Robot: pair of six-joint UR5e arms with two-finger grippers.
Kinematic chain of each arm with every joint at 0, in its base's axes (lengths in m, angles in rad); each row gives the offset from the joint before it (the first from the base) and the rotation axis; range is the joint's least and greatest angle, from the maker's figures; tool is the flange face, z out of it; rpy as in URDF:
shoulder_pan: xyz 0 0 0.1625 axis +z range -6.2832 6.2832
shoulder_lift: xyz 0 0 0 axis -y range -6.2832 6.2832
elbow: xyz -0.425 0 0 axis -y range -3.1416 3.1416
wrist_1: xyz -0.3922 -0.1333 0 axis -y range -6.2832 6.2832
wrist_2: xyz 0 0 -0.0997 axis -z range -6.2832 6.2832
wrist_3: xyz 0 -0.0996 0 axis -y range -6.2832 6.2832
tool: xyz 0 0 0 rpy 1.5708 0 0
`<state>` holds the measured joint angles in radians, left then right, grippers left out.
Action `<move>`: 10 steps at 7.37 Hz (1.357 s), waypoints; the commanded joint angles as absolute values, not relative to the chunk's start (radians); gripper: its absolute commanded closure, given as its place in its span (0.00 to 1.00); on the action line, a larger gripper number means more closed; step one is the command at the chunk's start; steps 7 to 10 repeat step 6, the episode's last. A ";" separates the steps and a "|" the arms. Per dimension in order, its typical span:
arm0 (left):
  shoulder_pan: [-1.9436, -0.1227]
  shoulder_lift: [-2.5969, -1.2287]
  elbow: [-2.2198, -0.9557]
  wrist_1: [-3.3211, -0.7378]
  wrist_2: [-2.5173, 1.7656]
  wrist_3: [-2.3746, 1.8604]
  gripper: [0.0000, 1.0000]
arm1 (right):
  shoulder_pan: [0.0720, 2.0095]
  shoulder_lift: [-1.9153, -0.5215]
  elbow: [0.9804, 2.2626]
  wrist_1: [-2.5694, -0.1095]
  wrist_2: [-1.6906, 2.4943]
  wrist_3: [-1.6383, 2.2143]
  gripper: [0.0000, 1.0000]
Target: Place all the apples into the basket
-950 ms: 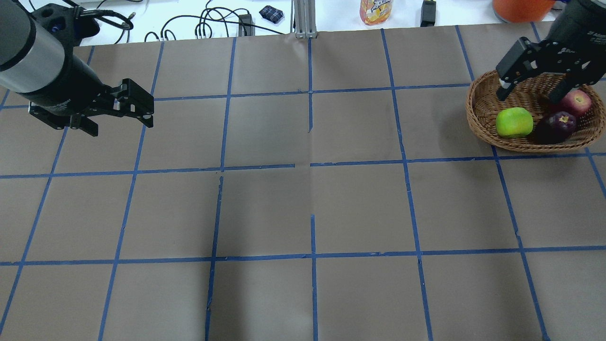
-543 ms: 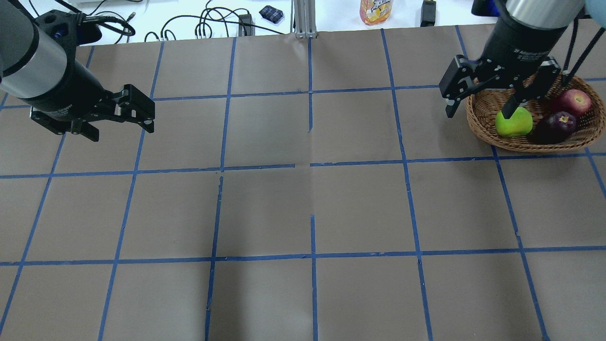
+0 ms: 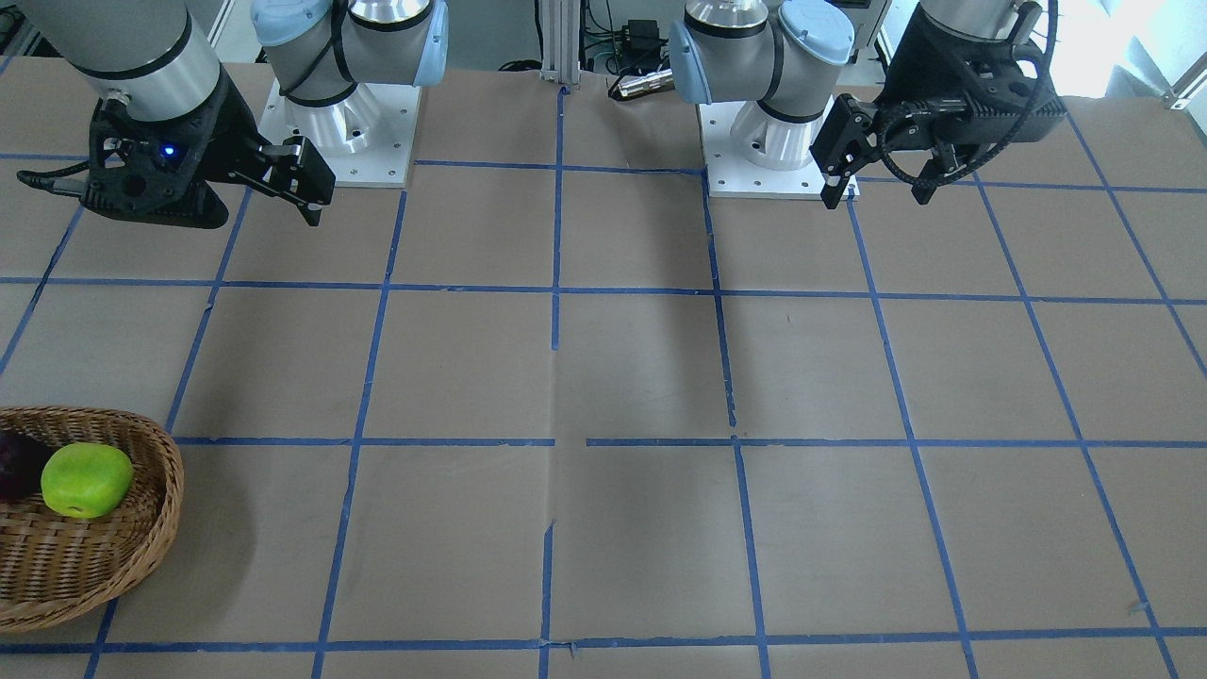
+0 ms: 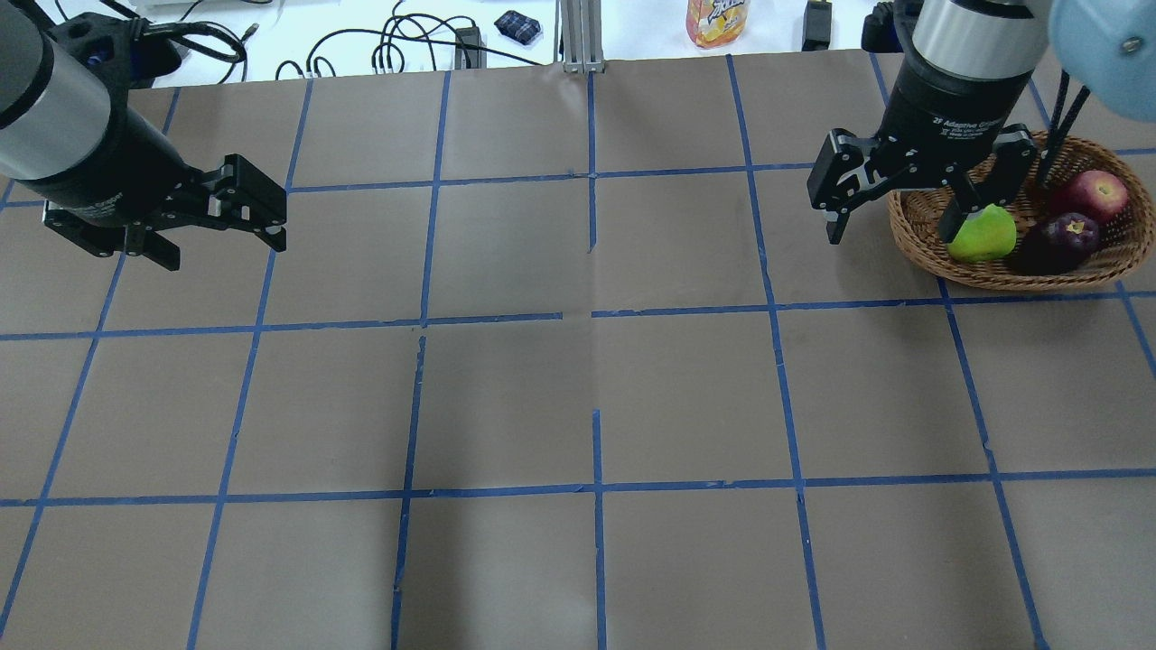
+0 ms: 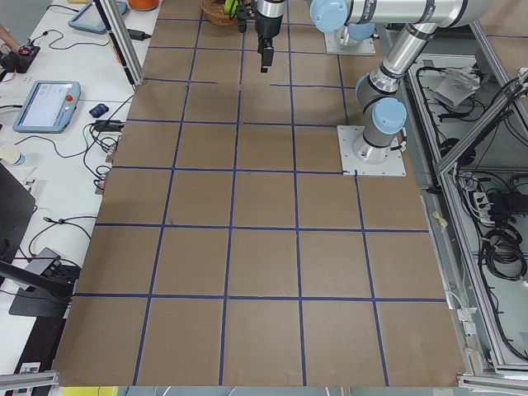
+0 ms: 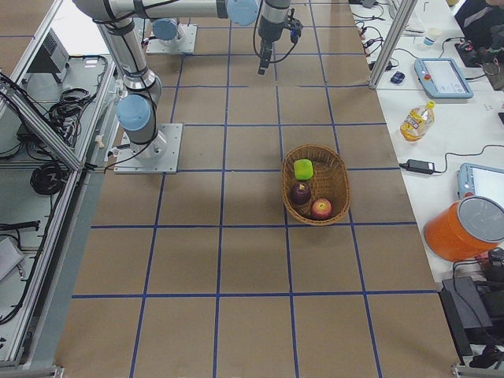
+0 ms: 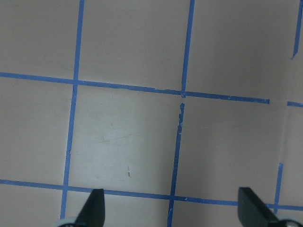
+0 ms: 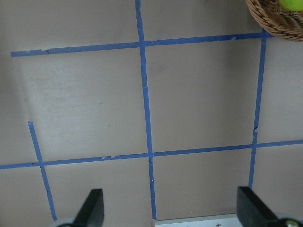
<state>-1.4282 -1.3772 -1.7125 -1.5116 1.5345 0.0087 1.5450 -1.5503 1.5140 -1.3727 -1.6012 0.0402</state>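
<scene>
The wicker basket [image 4: 1039,276] stands at the table's far right and holds all three apples: the green apple [image 4: 988,238], the maroon apple [image 4: 1066,236] and the red apple [image 4: 1100,191]. The right view shows the same basket [image 6: 343,186] with the green [image 6: 303,168], maroon [image 6: 300,192] and red [image 6: 321,209] apples in it. My right gripper [image 4: 890,226] is open and empty. It hangs high, beside the basket's left rim; its wrist view shows only a basket corner [image 8: 272,21]. My left gripper [image 4: 221,242] is open and empty, raised at the far left.
Brown paper with a blue tape grid covers the table [image 4: 596,397]. Behind its far edge lie cables [image 4: 397,45], a plastic bottle [image 4: 718,20] and an orange bucket [image 6: 465,228]. The arms' bases [image 3: 339,123] stand at the robot's side.
My right gripper has moved left from over the basket's apples to beside the left rim, staying open and empty. The left gripper has barely shifted. The apples have not moved.
</scene>
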 commanded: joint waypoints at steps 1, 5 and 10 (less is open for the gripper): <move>-1.416 -1.373 -1.703 -1.514 1.537 0.014 0.00 | 1.546 -1.569 1.513 -1.376 -1.600 0.044 0.00; -1.477 -1.410 -1.698 -1.539 1.540 0.015 0.00 | 1.546 -1.569 1.516 -1.376 -1.597 0.040 0.00; -1.482 -1.428 -1.662 -1.546 1.540 0.015 0.00 | 1.546 -1.569 1.516 -1.377 -1.597 0.035 0.00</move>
